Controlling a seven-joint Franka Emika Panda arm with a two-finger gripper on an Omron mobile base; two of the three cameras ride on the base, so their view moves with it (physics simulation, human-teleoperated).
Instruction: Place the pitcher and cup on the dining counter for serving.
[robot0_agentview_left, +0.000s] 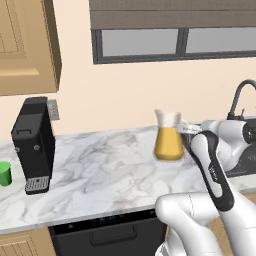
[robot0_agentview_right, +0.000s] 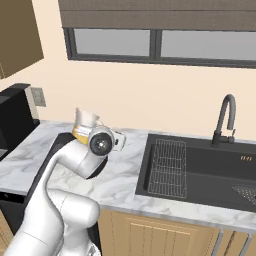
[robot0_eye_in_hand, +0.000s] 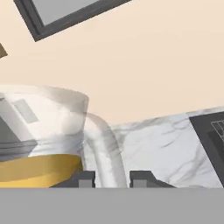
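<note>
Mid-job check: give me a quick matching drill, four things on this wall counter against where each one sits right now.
Things:
1. pitcher
2. cup
3. coffee machine
4. faucet

Places:
A. behind the dark sink basin
B. at the counter's far left edge in the left base view
C. right in front of the claw, its handle between the fingertips
D. under the wood wall cabinet, just right of the green item

Pairs: 1-C, 2-B, 3-D, 4-A
</note>
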